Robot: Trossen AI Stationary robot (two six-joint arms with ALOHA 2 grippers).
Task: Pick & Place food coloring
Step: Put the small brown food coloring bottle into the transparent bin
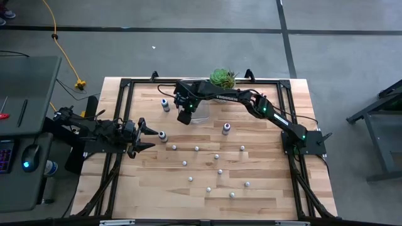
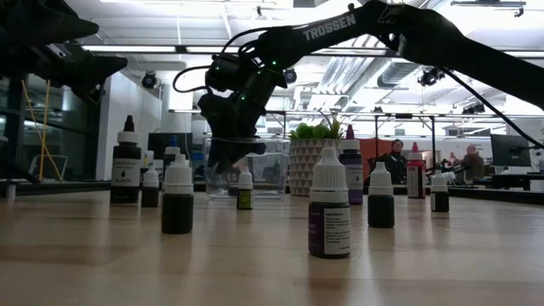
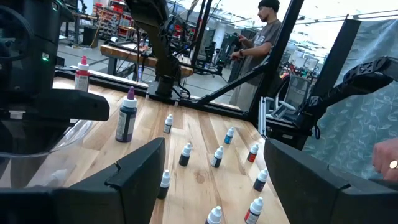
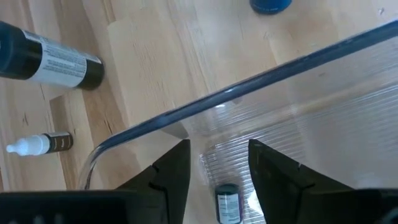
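The right jaws [image 4: 217, 168] stand part-way apart over the clear bin [image 4: 323, 93], released: a small dark-labelled bottle [image 4: 227, 202] shows in the gap between the two fingers, and neither finger can be seen pressing it. Whether it already rests on the bin floor the wrist view does not settle. From above, this gripper hangs at the near-left corner of the bin, just left of the potted succulent [image 1: 222, 78] at the far edge of the surface [image 1: 188, 201].

Outward from the bin, one large dark bottle [image 4: 53, 62] and a small white-capped one [image 4: 40, 144] stand upright on the wood just beside its wall. The rest of the food coloring [image 1: 217, 156] stands scattered across the middle and near part of the surface, well apart from one another.

These bottles look light, stiff and smooth-sided, so they should tip or skid under a sideways nudge; their narrow caps give little purchase. My judgement is that the body below the cap, taken squarely across, is the safest hold.

The left jaws [image 1: 149, 138] wait wide apart and empty at the left of the surface, near one capped bottle [image 1: 163, 135].
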